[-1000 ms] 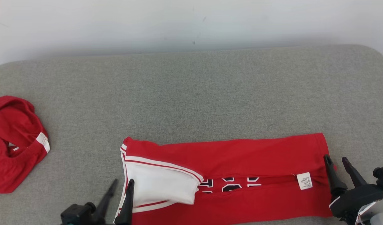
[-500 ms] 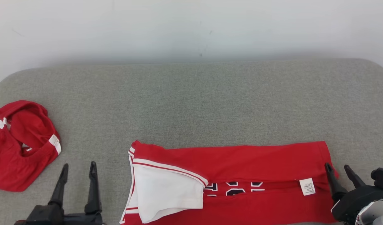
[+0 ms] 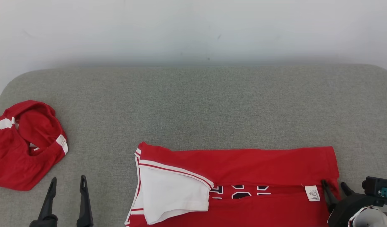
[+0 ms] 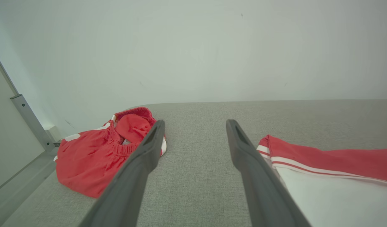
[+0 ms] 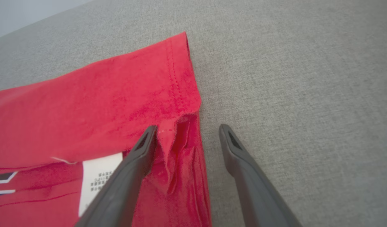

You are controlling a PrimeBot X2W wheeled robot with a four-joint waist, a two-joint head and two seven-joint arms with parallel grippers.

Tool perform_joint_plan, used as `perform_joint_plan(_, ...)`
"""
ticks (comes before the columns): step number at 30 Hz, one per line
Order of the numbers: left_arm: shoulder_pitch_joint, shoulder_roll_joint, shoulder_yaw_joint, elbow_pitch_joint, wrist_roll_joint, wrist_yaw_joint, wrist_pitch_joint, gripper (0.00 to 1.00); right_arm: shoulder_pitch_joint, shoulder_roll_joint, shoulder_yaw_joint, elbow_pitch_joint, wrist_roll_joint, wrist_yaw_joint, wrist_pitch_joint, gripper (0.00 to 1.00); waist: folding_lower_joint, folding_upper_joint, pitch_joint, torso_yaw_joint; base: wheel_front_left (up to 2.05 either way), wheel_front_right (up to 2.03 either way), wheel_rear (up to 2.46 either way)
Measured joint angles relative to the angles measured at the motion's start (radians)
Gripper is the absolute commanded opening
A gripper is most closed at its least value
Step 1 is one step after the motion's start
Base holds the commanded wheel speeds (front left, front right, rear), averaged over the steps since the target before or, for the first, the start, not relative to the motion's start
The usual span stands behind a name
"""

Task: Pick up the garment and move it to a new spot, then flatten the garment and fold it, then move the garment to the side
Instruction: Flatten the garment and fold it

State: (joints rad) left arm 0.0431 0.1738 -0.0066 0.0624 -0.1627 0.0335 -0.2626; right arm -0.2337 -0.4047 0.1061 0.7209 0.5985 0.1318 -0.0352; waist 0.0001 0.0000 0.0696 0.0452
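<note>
we are holding the left gripper (image 3: 68, 178) above the bare grey cushion (image 3: 212, 104), between the crumpled red shorts (image 3: 20, 148) on our left and the garment (image 3: 244, 167) on our right, touching neither. its two fingers are standing spread wide, and grey fabric is showing in the gap between them. the garment, a red jersey, is lying flat at the near edge of the cushion as a long band running left to right, with its far and near edges folded in toward the middle. a white sleeve panel (image 3: 171, 192) with red striping is lying on its left end, black and white numerals (image 3: 241, 192) are showing in the slot between the folds, and a white care label (image 3: 312, 193) is sitting near its right end. we are keeping the right gripper (image 5: 188, 126) at that right end with its fingers parted. in the right wrist view one finger is lying over the red cloth beside the label, the other is lying over the cushion, and the puckered hem is sitting between them, not pinched. we cannot tell whether either finger is touching the cloth. a white wall (image 3: 193, 28) is rising behind the cushion.
</note>
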Motion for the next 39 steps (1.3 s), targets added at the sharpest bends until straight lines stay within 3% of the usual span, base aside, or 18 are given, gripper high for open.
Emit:
perform_joint_plan(5,0.001,-0.026,0.017,0.017,0.038,-0.016,0.000,1.00,-0.025,0.012,0.029,0.048,0.011,0.000,0.004,1.00,0.0000,-0.0001,0.001,0.005,0.00,0.00,0.00)
perform_joint_plan(6,0.001,-0.029,0.022,0.020,0.042,-0.016,0.000,1.00,-0.031,0.015,0.034,0.057,0.017,0.000,0.006,0.83,0.0000,-0.0001,0.001,0.005,0.00,0.00,0.00)
perform_joint_plan(8,0.001,-0.036,0.032,0.025,0.047,-0.024,0.000,1.00,-0.041,0.015,0.045,0.073,0.028,0.000,0.009,0.00,0.0000,-0.0001,-0.001,0.005,0.00,0.00,0.00)
perform_joint_plan(16,0.008,-0.062,0.072,0.034,0.058,-0.044,0.000,1.00,-0.064,-0.007,0.074,0.122,0.078,0.001,-0.021,0.00,-0.0001,0.0000,-0.016,0.001,0.00,0.00,0.00)
perform_joint_plan(23,0.016,-0.075,0.089,0.039,0.074,-0.058,0.000,1.00,-0.066,-0.156,0.021,0.174,0.105,0.000,-0.079,0.00,0.0000,0.0001,-0.038,-0.006,0.00,0.00,0.00)
perform_joint_plan(26,0.022,-0.076,0.103,0.043,0.078,-0.060,0.000,1.00,-0.057,-0.186,0.004,0.169,0.105,0.000,-0.095,0.00,0.0000,0.0001,-0.051,-0.009,0.00,0.00,0.00)
perform_joint_plan(31,0.046,-0.082,0.129,0.035,0.082,-0.060,0.000,1.00,-0.048,-0.193,0.022,0.065,0.102,0.000,-0.105,0.00,0.0000,0.0000,-0.069,-0.035,0.00,0.00,0.00)
perform_joint_plan(39,0.052,-0.092,0.132,0.039,0.093,-0.070,0.000,1.00,0.000,-0.122,0.050,-0.209,0.093,0.000,-0.047,0.00,-0.0001,0.0000,-0.081,-0.047,0.00,0.00,0.00)
